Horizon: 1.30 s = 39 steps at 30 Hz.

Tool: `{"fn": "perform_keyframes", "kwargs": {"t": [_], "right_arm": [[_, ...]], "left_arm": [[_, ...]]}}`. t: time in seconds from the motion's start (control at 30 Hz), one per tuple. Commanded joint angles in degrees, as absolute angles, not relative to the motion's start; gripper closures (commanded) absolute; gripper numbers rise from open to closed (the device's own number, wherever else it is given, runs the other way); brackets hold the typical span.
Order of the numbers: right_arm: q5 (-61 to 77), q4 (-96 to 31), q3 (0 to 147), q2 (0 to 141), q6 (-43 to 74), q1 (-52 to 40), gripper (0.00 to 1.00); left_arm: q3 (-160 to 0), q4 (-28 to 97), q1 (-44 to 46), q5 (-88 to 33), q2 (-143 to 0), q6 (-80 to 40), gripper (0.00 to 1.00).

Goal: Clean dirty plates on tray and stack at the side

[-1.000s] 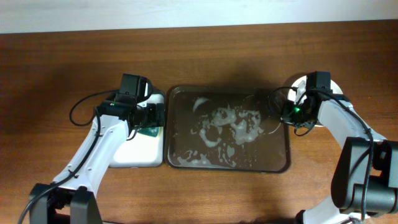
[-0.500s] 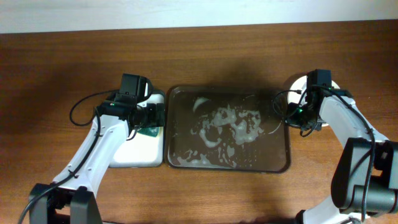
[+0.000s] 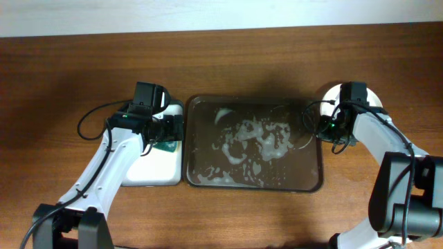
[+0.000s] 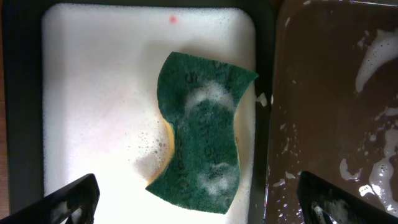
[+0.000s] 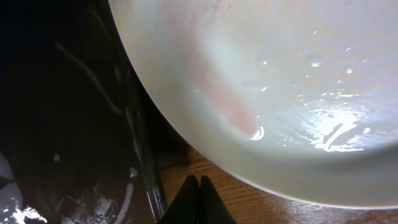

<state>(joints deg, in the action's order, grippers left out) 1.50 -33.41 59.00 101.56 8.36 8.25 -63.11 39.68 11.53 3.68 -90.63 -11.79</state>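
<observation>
— We get soft, even light from above; the wooden table (image 3: 62, 83) reads warm and darkens toward its left corners, with a faint shadow just behind the tray (image 3: 297, 173).
— We also see glare: the foam there shines white, and the plate (image 5: 298, 74) carries sharp glints.
— Our right wrist view is murky on its left half and the plate looks soft. Our left wrist view is crisp, its white tray (image 4: 93, 93) nearly blown out.
</observation>
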Motion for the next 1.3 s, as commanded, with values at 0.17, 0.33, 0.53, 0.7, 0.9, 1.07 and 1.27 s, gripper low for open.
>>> {"fn": "perform_keyframes", "kwargs": {"t": [0.17,0.33,0.53,0.7,0.9,1.07,1.27], "right_arm": [[11.7,-27.8,57.6,101.6,7.3,7.9,0.96],[11.6,-27.2,57.6,101.6,7.3,7.9,0.95],[12.6,-27.3,57.9,101.6,7.2,7.9,0.9],[14.8,-30.5,61.9,99.6,6.1,7.7,0.84],[15.0,-39.9,70.4,96.4,3.2,3.8,0.74],[15.4,-50.9,77.2,96.1,-1.5,-1.3,0.74],[15.4,-60.7,79.9,93.4,-0.6,-3.0,0.01]], "left_arm": [[-63.8,39.7,11.2,3.9,-90.3,-12.1,0.0],[-63.8,39.7,11.2,3.9,-90.3,-12.1,0.0],[-63.8,39.7,11.2,3.9,-90.3,-12.1,0.0],[-63.8,39.0,11.2,3.9,-90.3,-12.1,0.0],[-63.8,34.5,11.2,3.9,-90.3,-12.1,0.0],[-66.5,37.1,11.2,3.9,-90.3,-12.1,0.0],[-71.8,50.3,11.2,2.7,-89.7,-12.1,0.0]]}}
